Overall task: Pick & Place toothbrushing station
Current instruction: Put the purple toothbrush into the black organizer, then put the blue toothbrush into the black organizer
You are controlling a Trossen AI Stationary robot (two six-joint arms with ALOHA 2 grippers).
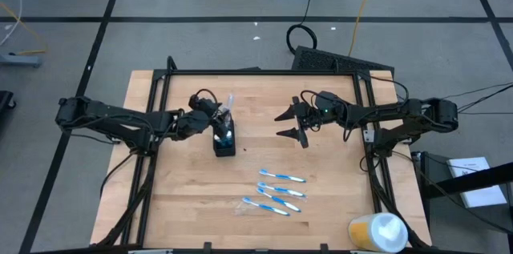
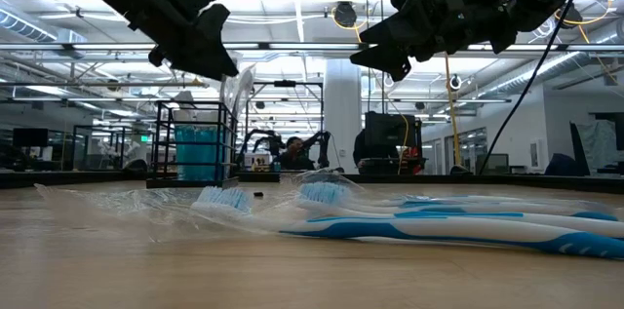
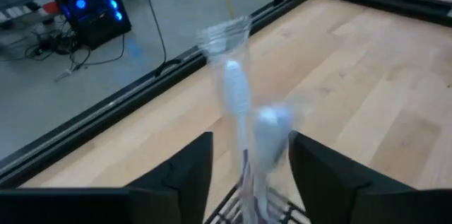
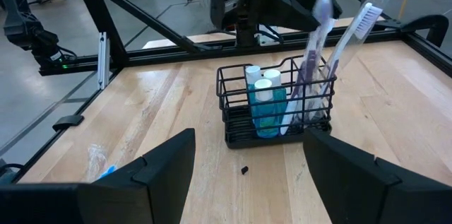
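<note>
The black mesh holder (image 1: 224, 140) stands on the table left of centre, with blue-and-white tubes (image 4: 265, 100) upright in it. Two wrapped toothbrushes (image 4: 357, 26) also stand in it, heads up, leaning on its rim. My left gripper (image 3: 247, 146) hovers open just above the holder, its fingers on either side of the two brush heads (image 3: 236, 90). My right gripper (image 1: 292, 126) hangs open above the table, right of the holder and facing it. Four blue-and-white toothbrushes (image 1: 280, 191) lie flat on the table near the front.
A yellow-and-white round container (image 1: 377, 232) lies at the table's front right corner. A clear wrapper (image 1: 244, 204) lies by the nearest loose brush. A black frame (image 1: 256, 72) borders the table's far edge and sides.
</note>
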